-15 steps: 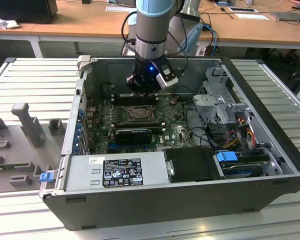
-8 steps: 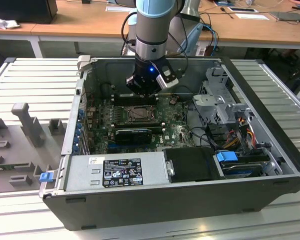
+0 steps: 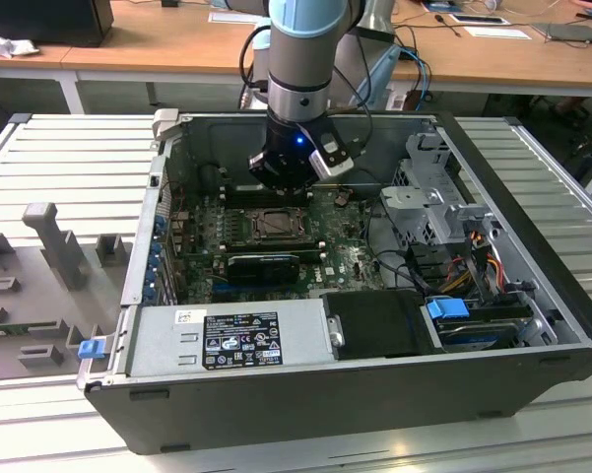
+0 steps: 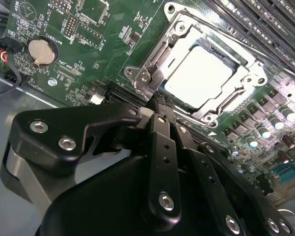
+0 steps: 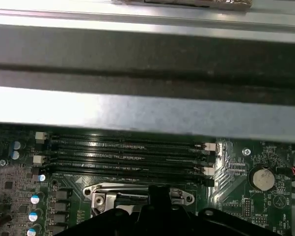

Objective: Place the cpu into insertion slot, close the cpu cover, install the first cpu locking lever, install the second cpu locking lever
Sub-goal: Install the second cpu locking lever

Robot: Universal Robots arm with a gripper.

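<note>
with the cpu seated in the insertion slot and the cpu cover lowered, the gripper is held clenched, empty, at the socket's edge.

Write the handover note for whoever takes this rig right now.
Pincer: shut, holding nothing, tips just off a corner of the cpu cover.
Cpu: seated in the insertion slot, pale face showing through the cover's cut-out.
Cover: appears down over the socket.
Done: cpu placed; cover looks closed.
Left: the two locking levers; whether either is latched cannot be told.
</note>
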